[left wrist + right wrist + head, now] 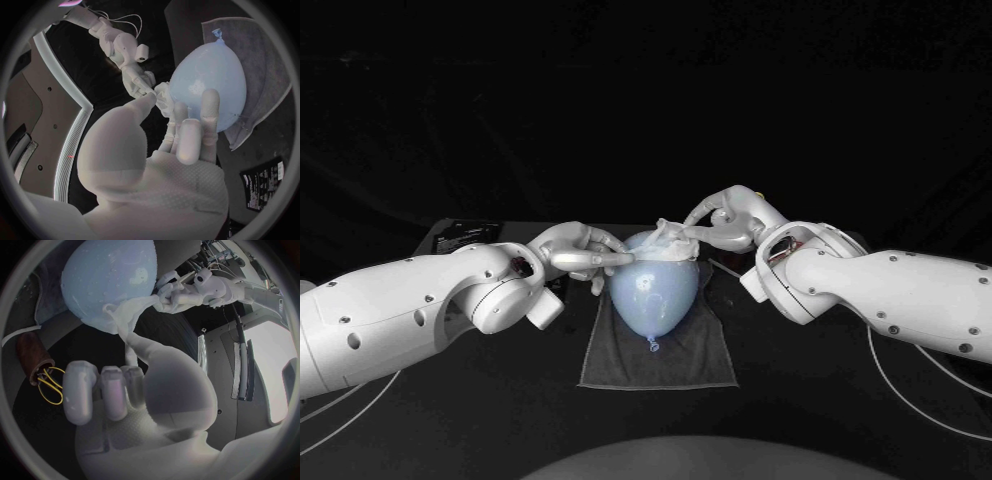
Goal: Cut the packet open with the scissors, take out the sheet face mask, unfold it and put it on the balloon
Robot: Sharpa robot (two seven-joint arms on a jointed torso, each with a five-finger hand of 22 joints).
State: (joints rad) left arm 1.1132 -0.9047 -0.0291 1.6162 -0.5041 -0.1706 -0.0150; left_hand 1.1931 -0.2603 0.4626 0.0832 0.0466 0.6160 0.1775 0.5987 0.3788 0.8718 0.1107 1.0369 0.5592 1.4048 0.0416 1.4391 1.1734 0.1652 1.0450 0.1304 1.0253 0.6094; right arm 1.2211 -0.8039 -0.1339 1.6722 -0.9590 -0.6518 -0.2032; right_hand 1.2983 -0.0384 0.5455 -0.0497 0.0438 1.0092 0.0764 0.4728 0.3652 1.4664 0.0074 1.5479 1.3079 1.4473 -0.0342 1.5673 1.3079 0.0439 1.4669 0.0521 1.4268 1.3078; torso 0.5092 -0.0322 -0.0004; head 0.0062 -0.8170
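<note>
Nearest us in the head view, the left arm (416, 310) and right arm (906, 295) reach in over the black table (473, 400). Between them a grey cloth (658, 362) lies flat, and on it rests the pale blue balloon (655, 290), its knot pointing toward us. The white sheet face mask (669, 243) sits bunched and crumpled on the balloon's far, rounded end. We see the left robot hand (581, 255) holding the mask's edge against the balloon's side. The right robot hand (726, 222) grips the mask's crumpled top from the other side. At the far left of the table lies a dark printed packet (462, 237), well apart from the balloon.

From the left wrist view, we see the left robot hand (156, 165) with its fingers (209, 107) lying against the balloon (209, 75) and its thumb up by the mask (164, 97). The right robot hand (139, 82) touches the mask from the opposite side. The packet (262, 187) lies beyond the cloth (259, 45).

From the right wrist view, the mask (134, 310) stretches as a twisted strip across the balloon (109, 277), between the right robot hand (144, 395) and the left robot hand (181, 292), each holding 1 end.
</note>
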